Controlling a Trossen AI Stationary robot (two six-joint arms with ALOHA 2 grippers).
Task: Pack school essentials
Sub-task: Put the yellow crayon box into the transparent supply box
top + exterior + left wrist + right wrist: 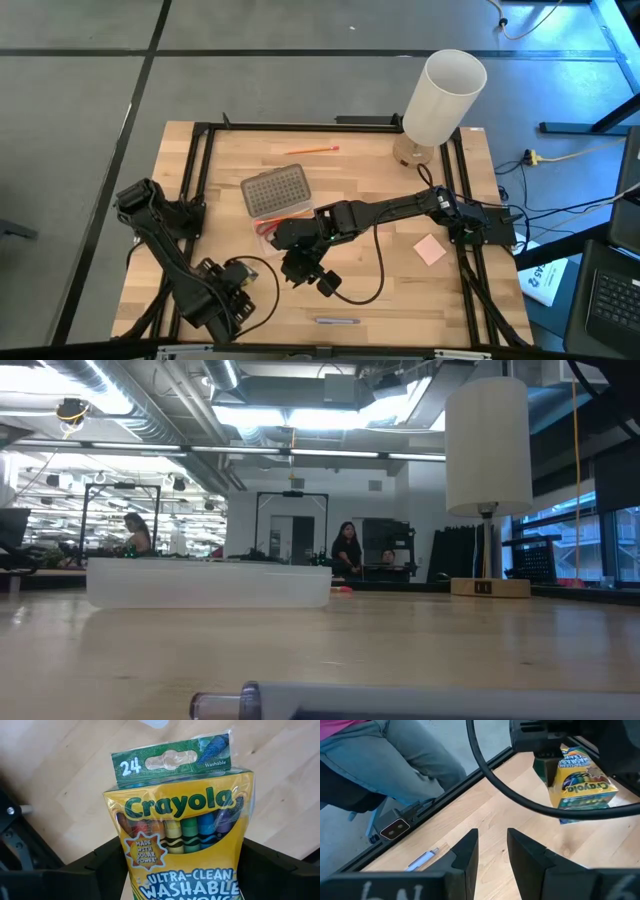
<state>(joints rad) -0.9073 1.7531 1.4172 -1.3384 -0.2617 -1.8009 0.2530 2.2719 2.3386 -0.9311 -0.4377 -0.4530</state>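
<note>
My left gripper is at the table's near left and is shut on the green-and-yellow crayon box. My right gripper hovers near the table's middle with its fingers slightly open and nothing between them. One orange pencil lies flat near the far edge. The pink square pad lies flat at the right. The slim grey pen lies by the near edge. A red piece, perhaps the scissors, shows under the right arm. The second pencil shows in the clear case. My left gripper pinches the crayon box between its two fingers, one on each narrow side of the box's lower half. The green hang-tab end points away from the gripper. In the right wrist view the box hangs below the fingers; whether it touches the table, I cannot tell.
The clear case with the dimpled grey lid sits left of centre, just beyond the right arm. The tall white cylinder stands at the far right corner. A black cable loops over the table. A person's legs show beyond the near edge.
</note>
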